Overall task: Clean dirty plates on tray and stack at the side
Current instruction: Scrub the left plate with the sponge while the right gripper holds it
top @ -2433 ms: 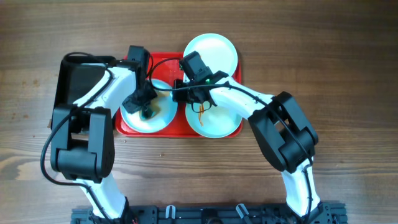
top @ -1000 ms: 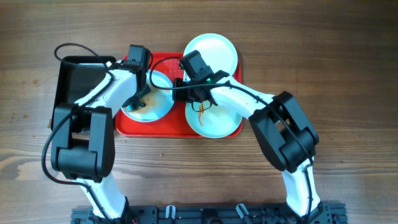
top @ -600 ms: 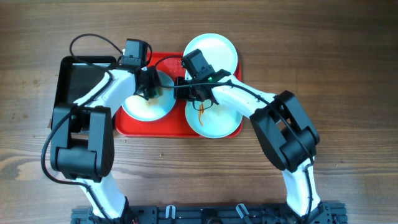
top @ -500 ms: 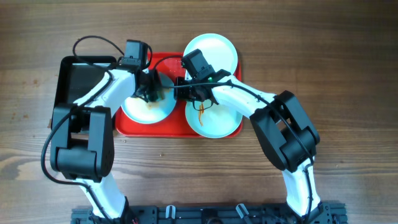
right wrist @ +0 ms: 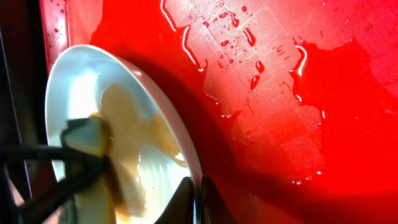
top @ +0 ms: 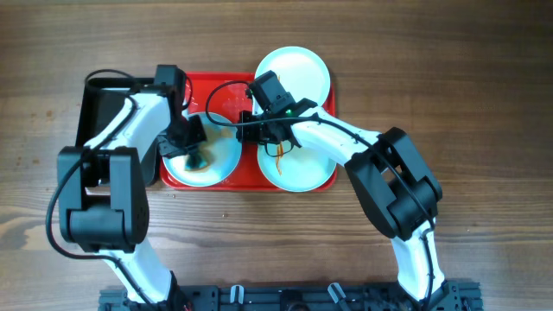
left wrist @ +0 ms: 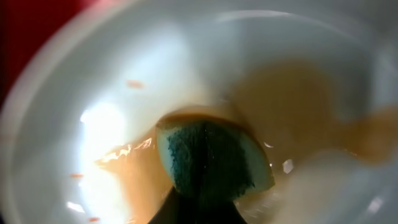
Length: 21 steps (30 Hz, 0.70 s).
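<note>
Three pale plates lie on the wet red tray (top: 249, 177) (right wrist: 298, 93). The left plate (top: 221, 161) (left wrist: 124, 81) (right wrist: 74, 93) is coated with a thin brown film. My left gripper (top: 193, 154) (left wrist: 200, 202) is shut on a teal sponge (top: 201, 159) (left wrist: 211, 155) (right wrist: 93, 134) that presses on this plate's middle. My right gripper (top: 244, 131) (right wrist: 199, 190) is shut on the same plate's right rim, one finger inside and one outside. The front right plate (top: 304, 169) carries an orange-brown smear. The back plate (top: 298, 73) looks clean and overhangs the tray's far edge.
A smaller black tray (top: 104, 108) stands against the red tray's left side, under my left arm. Water drops and puddles lie on the red tray's floor (right wrist: 249, 81). Bare wooden table (top: 449, 78) surrounds both trays.
My left gripper has swept the sponge from the left plate's back edge down to its front-left part. The right gripper has kept its hold on the rim.
</note>
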Available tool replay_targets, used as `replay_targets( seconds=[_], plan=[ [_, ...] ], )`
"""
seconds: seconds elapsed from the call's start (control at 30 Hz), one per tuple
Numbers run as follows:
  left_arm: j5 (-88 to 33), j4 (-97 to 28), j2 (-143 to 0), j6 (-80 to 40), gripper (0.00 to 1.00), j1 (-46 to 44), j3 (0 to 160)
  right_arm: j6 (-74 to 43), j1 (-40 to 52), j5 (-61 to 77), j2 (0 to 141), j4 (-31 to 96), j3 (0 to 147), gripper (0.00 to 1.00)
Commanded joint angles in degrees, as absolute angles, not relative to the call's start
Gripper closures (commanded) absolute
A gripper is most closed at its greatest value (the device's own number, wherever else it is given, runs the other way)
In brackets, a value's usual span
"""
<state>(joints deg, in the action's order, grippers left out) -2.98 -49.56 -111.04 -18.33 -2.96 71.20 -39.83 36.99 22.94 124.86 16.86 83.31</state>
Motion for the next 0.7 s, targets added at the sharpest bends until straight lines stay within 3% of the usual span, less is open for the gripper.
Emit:
replay_targets(
  seconds=[0.0,0.37,0.67],
  plan=[
    [12.8,-48.1,-112.3,-23.2,0.96,-0.5,69.6,-40.5,36.3,21.7,125.8,16.7,83.7,0.95],
    [10.6,-36.7,-112.3,-23.2,0.96,-3.0,69.5,-40.5,36.3,20.7,125.8,16.0,83.7,0.94],
    [0.5,-33.6,-112.3,-23.0,0.96,-4.9,69.5,-40.5,36.3,17.5,126.5,13.9,83.7,0.81]
  ],
)
